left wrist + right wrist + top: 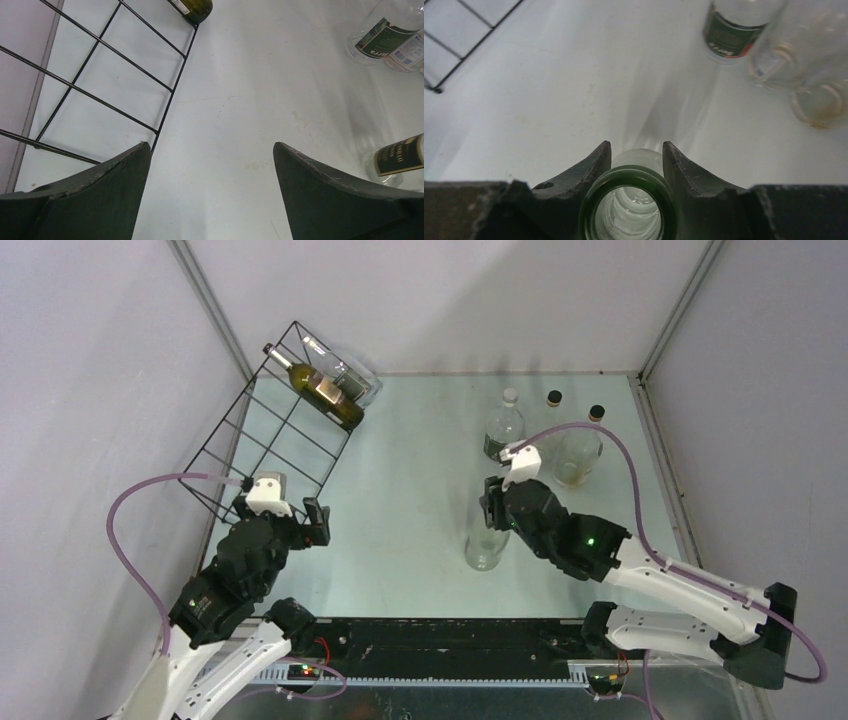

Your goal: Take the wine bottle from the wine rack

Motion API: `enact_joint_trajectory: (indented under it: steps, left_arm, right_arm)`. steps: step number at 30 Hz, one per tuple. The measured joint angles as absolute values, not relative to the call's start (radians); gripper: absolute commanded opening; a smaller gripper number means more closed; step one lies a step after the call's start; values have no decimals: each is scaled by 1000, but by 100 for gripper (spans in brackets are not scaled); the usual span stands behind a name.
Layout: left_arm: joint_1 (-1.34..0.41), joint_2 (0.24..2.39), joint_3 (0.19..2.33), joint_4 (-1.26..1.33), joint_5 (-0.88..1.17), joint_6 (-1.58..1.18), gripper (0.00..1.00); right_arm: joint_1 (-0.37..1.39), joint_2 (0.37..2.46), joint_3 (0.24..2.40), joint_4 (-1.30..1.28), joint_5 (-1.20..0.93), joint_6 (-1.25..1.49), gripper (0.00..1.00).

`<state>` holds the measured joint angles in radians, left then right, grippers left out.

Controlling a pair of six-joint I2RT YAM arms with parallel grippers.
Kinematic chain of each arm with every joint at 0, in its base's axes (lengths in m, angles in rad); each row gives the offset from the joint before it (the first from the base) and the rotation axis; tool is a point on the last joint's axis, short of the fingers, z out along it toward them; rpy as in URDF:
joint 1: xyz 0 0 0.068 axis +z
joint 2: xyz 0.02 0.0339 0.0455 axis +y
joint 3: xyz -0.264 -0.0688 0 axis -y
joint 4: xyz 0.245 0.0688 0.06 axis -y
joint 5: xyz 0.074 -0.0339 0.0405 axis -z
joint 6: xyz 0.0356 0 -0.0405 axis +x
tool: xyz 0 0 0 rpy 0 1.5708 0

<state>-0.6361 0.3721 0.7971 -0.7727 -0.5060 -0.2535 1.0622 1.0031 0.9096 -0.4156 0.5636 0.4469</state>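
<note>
The black wire wine rack [280,440] leans at the back left. An olive-green wine bottle [325,390] lies across its upper end, with a clear bottle [350,375] beside it. My left gripper [318,523] is open and empty by the rack's near right corner. In the left wrist view the gripper [211,145] hangs over bare table, with the rack [100,97] to its left and the green bottle's base [195,7] at the top. My right gripper [492,502] is shut on the neck of an upright clear glass bottle [485,545] at mid-table. Its fingers [636,145] clasp the neck just under the green-rimmed mouth [629,175].
A clear bottle with a white cap [504,425] and two dark-capped clear bottles [578,455] stand behind the right gripper. They also show in the right wrist view [734,30]. The held bottle's label shows in the left wrist view [400,157]. Grey walls enclose the table.
</note>
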Motion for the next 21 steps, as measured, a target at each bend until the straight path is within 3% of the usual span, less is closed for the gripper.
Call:
enact_joint_trajectory:
  steps: [11, 21]
  left_arm:
    - [-636, 372, 797, -773, -521, -253, 100]
    - [-636, 372, 797, -773, -521, -253, 100]
  right_arm:
    - [664, 925, 908, -450, 430, 334, 0]
    - [406, 1024, 908, -337, 301, 263, 0]
